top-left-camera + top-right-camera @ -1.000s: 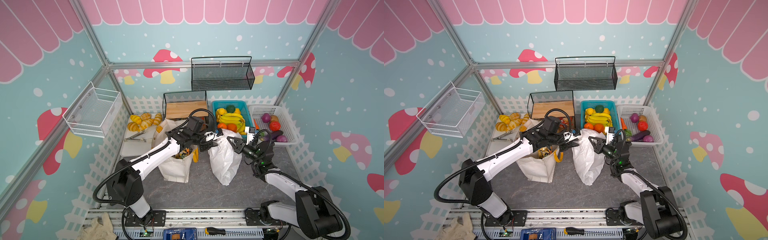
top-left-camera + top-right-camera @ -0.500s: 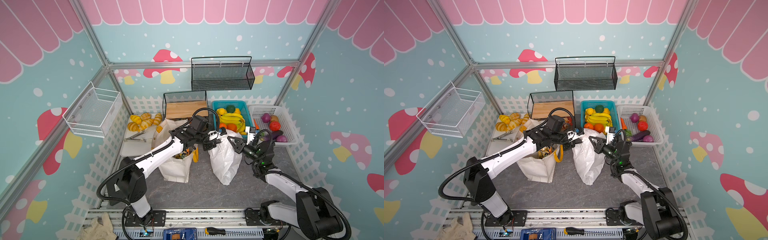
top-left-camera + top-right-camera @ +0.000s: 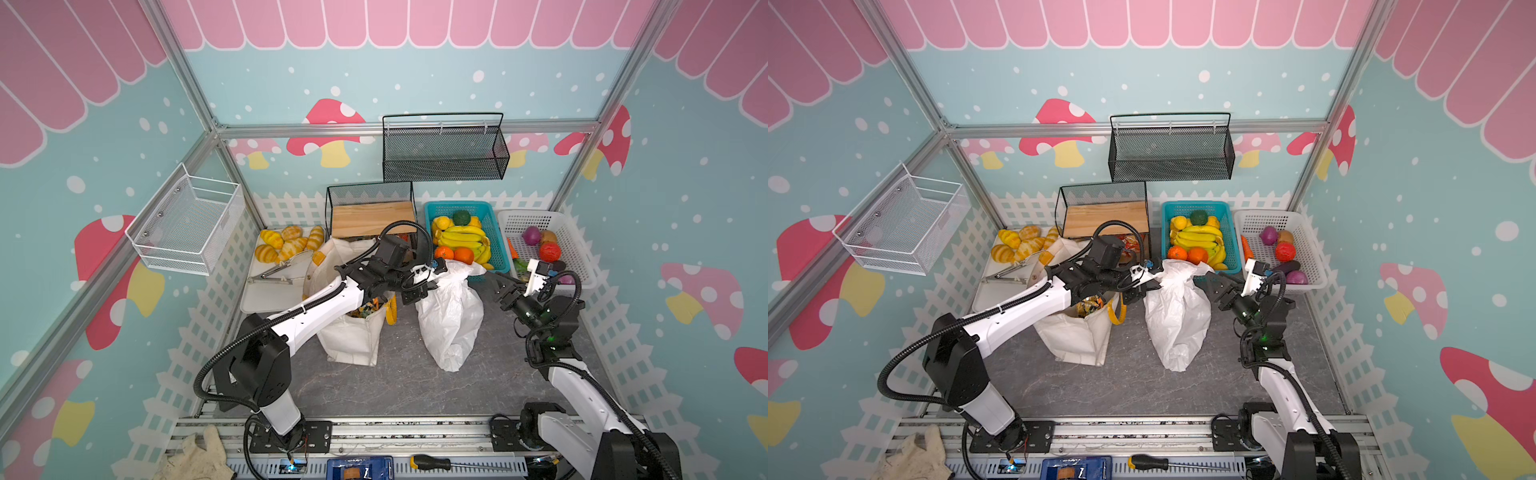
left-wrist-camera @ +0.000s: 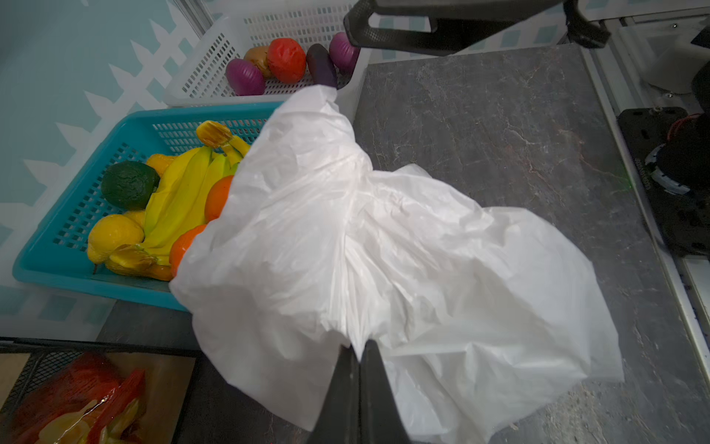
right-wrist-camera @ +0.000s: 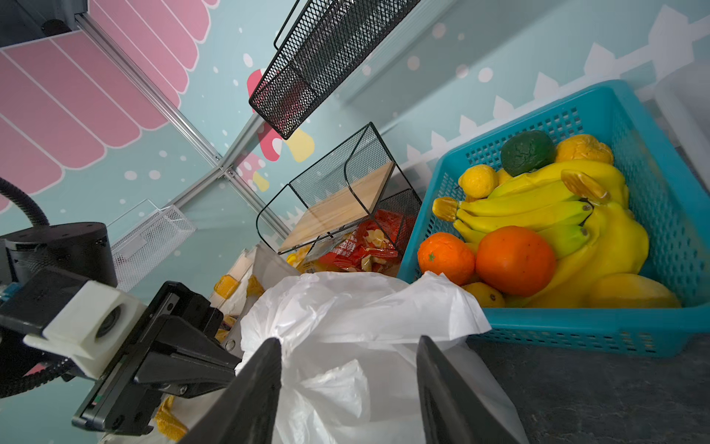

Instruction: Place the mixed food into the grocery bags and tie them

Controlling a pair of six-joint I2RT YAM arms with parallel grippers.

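jaws: left gripper (image 4: 359, 344) pinched shut on plastic bag (image 4: 403, 250), plain from wrist view; right gripper (image 5: 347, 342) parted, empty

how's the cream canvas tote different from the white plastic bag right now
The cream canvas tote with yellow-orange handles stands open-mouthed, snack packets showing inside; the thin crinkly white plastic bag has its top bunched, contents hidden. The left gripper has its jaws shut on the plastic bag; nothing grips the tote. Both stand side by side on the grey tabletop.
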